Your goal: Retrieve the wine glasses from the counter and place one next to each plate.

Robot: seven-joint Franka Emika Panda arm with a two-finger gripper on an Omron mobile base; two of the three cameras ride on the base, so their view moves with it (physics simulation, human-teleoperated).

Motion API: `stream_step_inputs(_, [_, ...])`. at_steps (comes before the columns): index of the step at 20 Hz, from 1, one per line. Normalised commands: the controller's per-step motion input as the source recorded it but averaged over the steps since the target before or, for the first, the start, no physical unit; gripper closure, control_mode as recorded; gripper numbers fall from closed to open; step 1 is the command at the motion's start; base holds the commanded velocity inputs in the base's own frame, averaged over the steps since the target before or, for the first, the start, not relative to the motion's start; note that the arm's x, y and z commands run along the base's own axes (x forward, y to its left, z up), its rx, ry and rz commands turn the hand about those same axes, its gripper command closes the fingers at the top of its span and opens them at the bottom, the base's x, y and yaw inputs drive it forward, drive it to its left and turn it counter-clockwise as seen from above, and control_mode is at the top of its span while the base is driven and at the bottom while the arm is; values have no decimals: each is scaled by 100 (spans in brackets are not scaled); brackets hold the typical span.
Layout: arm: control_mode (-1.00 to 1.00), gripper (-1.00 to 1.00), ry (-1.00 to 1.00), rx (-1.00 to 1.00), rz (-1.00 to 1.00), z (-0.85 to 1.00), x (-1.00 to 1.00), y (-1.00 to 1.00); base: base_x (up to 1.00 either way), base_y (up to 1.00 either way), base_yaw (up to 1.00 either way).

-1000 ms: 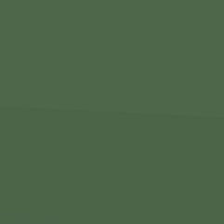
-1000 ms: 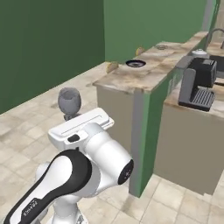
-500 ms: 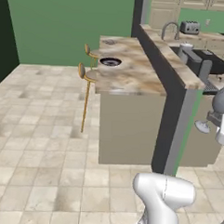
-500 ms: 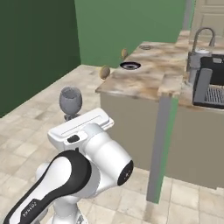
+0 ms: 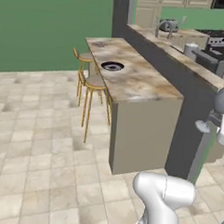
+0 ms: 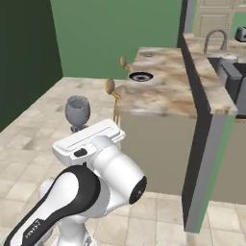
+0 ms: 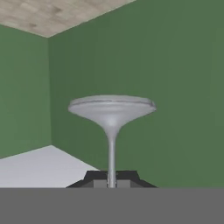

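My gripper (image 7: 111,181) is shut on the thin stem of a grey-blue wine glass (image 7: 111,111), whose round foot spreads wide in the hand view against a green wall. The same wine glass (image 6: 78,109) has its rounded bowl standing just above my white hand in the right base view. At the right edge of the left base view, the wine glass (image 5: 222,100) hangs beside the bar's end. A dark round plate (image 5: 112,66) lies on the tan stone bar top (image 5: 143,85), well ahead of the glass. The plate (image 6: 141,76) is also near the bar's left edge. Beyond a grey partition runs the counter (image 6: 196,45).
Gold-legged stools (image 5: 90,82) stand along the bar's left side, the stools (image 6: 113,89) showing past the bar's corner. A faucet (image 6: 215,39) and a dark appliance (image 6: 230,72) sit on the counter. The grey partition end (image 6: 204,168) rises close on my right. Tiled floor (image 5: 38,128) stretches to the left.
Both base views have swung with the base: in the left one the green wall gave way to the bar, which now lies more lengthwise ahead. The glass stays in my shut gripper.
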Motion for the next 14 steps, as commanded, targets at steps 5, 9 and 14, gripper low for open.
stream_step_inputs(5, [100, 100, 0, 0, 0, 0, 0, 0, 66, 100, -37])
stream_step_inputs(9, [100, 100, 0, 0, 0, 0, 0, 0, 68, 100, -41])
stream_step_inputs(14, [100, 100, 0, 0, 0, 0, 0, 0, 72, 100, -47])
